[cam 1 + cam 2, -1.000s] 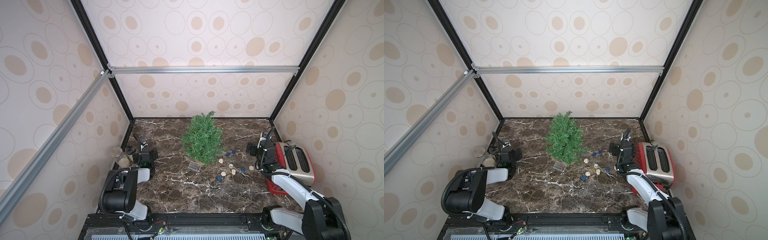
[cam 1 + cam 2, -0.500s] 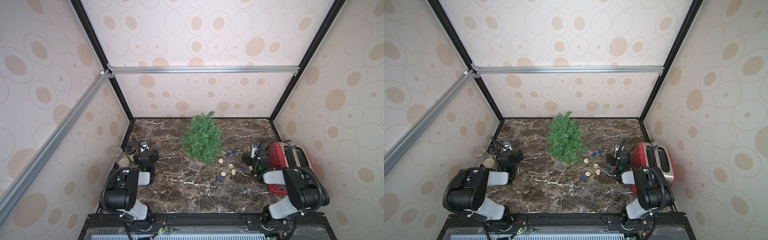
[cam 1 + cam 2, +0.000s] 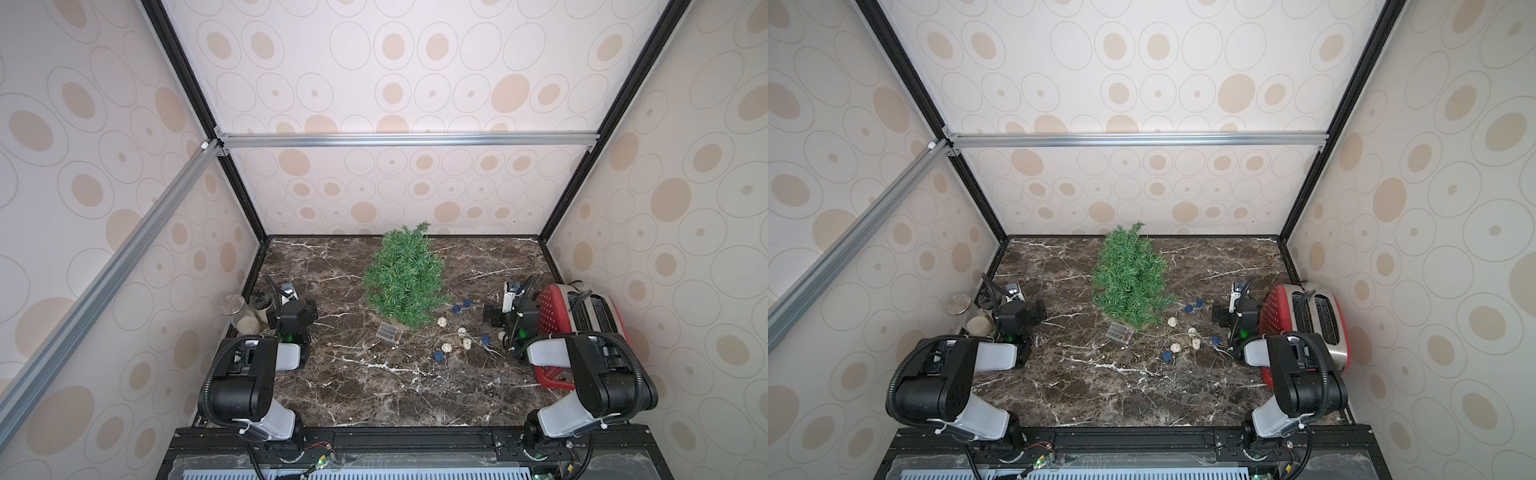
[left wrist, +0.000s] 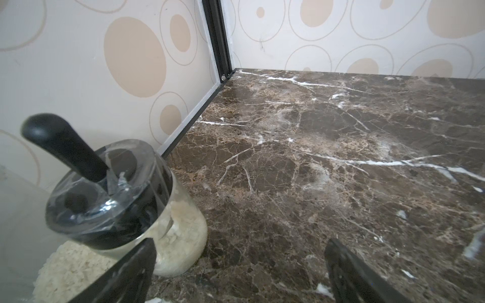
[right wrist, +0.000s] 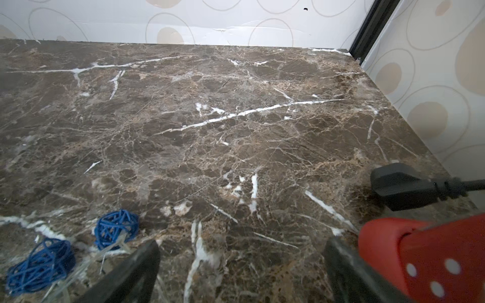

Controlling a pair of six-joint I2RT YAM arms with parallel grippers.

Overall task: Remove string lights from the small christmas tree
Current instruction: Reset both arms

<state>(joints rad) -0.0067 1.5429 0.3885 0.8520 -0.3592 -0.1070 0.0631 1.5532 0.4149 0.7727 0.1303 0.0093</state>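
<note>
The small christmas tree [image 3: 405,278] [image 3: 1131,276], bushy and green, stands upright at mid-back of the marble table. The string lights lie on the table beside it: cream balls [image 3: 461,331], blue balls [image 3: 457,308] [image 5: 116,228], thin clear wire and a clear battery box [image 3: 389,332] [image 3: 1119,332] at the tree's foot. No balls show on the tree. My left gripper [image 3: 293,311] [image 4: 240,265] rests open at the left wall. At the right, just right of the balls, my right gripper [image 3: 513,313] [image 5: 241,265] is open and holds nothing.
Two glass jars [image 3: 239,313] with pale filling stand by the left wall; one [image 4: 147,210] holds a black-handled scoop [image 4: 63,147] close to my left finger. A red perforated colander [image 3: 552,307] [image 5: 425,257], a toaster [image 3: 590,316] and its black plug [image 5: 404,185] crowd the right side.
The right arm has folded back, its elbow drawn toward the back, while its gripper stays near the colander. The left arm, tree and lights have barely moved.
</note>
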